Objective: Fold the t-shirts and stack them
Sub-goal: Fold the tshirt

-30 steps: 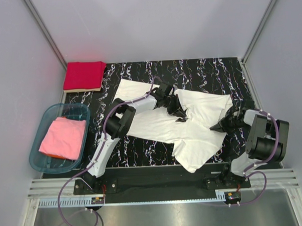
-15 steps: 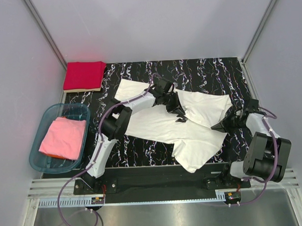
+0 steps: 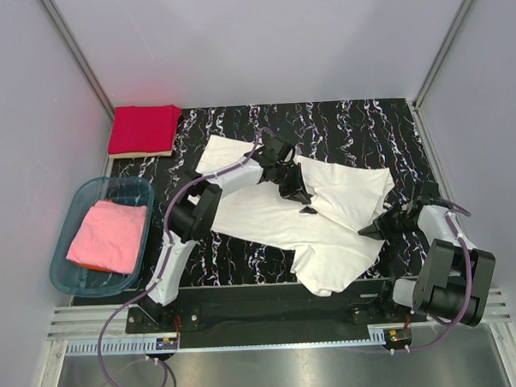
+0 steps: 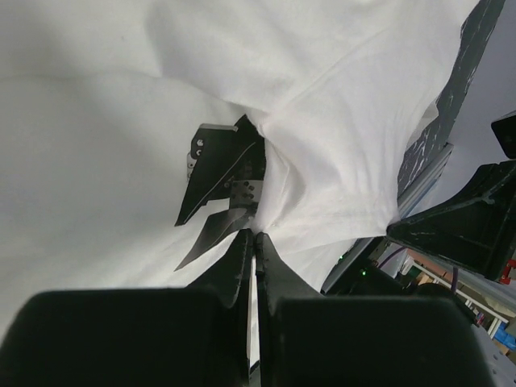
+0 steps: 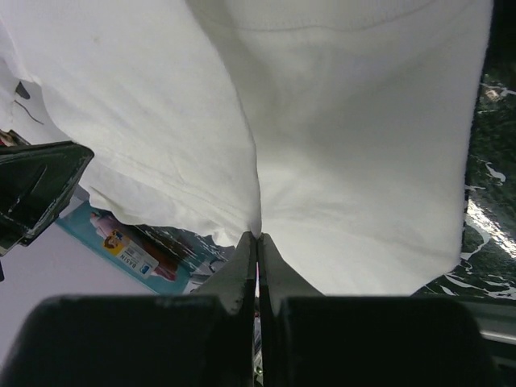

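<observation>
A white t-shirt lies spread and partly rumpled on the black marbled table. My left gripper is over the shirt's middle and is shut on a pinch of its cloth. My right gripper is at the shirt's right edge and is shut on a fold of the cloth. A folded red t-shirt lies at the table's far left corner. A folded pink t-shirt lies in the basin.
A clear blue basin stands off the table's left side. The enclosure walls rise close on the left, right and back. The shirt's lower part hangs toward the table's front edge.
The right gripper has drawn the held cloth toward the near side. The shirt's right part has shifted and bunched; the right gripper has moved up and slightly toward the near side.
</observation>
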### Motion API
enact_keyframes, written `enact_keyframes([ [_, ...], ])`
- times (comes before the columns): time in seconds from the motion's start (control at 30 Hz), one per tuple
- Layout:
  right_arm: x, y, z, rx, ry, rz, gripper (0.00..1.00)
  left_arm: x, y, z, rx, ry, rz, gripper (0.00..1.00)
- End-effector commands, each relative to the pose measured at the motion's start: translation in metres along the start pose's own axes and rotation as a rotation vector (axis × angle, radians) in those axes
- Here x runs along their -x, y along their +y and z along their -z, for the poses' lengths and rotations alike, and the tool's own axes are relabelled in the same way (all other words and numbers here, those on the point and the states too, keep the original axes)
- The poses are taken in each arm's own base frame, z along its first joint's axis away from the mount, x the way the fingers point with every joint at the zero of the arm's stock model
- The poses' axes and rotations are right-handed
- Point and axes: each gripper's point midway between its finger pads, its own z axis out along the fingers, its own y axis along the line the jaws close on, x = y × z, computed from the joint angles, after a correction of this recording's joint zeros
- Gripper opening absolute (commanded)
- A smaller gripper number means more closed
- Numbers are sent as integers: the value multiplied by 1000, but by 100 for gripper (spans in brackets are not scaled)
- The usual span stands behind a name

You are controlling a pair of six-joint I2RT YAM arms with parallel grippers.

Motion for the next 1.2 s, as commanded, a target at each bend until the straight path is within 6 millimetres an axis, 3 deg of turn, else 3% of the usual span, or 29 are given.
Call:
enact_keyframes([
  [0.0,-1,-12,-3,-54,-7,-40,0,7,-15,26,-29,-36,-50,0],
  [0.27,1,-28,-18,-135,25,-78,2,-2,4,18,-13,22,-17,0],
  [0.3,3,-31,-18,-150,22,-63,3,-2,7,18,-7,26,-12,4],
  [0.33,6,-29,-17,-150,19,-54,6,-1,8,18,-6,25,-11,8],
  [0.4,8,-29,-18,-160,30,-37,27,2,8,22,-18,28,-16,18],
  [0.57,40,9,-2,-107,-41,34,40,20,0,51,-45,-17,-88,33],
  [0.6,51,15,3,-115,-80,50,42,29,-4,67,-53,-54,-109,34],
  [0.63,71,37,15,-89,-141,90,47,34,-4,74,-53,-72,-123,35],
  [0.67,81,42,15,-100,-146,100,51,41,-4,82,-53,-94,-150,36],
  [0.7,101,61,26,-90,-205,135,55,53,-1,96,-52,-130,-153,37],
  [0.77,122,69,19,-105,-207,148,61,75,6,110,-28,-194,-166,37],
  [0.8,141,84,25,-101,-253,171,62,93,20,119,-14,-230,-140,37],
  [0.87,163,80,12,-151,-254,180,65,126,39,133,-9,-288,-88,37],
  [0.9,178,92,16,-146,-286,205,67,138,45,139,-12,-310,-69,37],
  [0.97,196,89,5,-185,-289,219,73,165,49,154,-21,-371,-52,37],
  [1.0,208,97,8,-181,-313,246,74,179,67,159,-9,-394,-25,37],
  [1.07,218,96,-3,-187,-290,249,73,202,82,174,-3,-460,14,37],
  [1.17,228,105,-12,-151,-271,275,56,227,107,176,-43,-518,93,37],
])
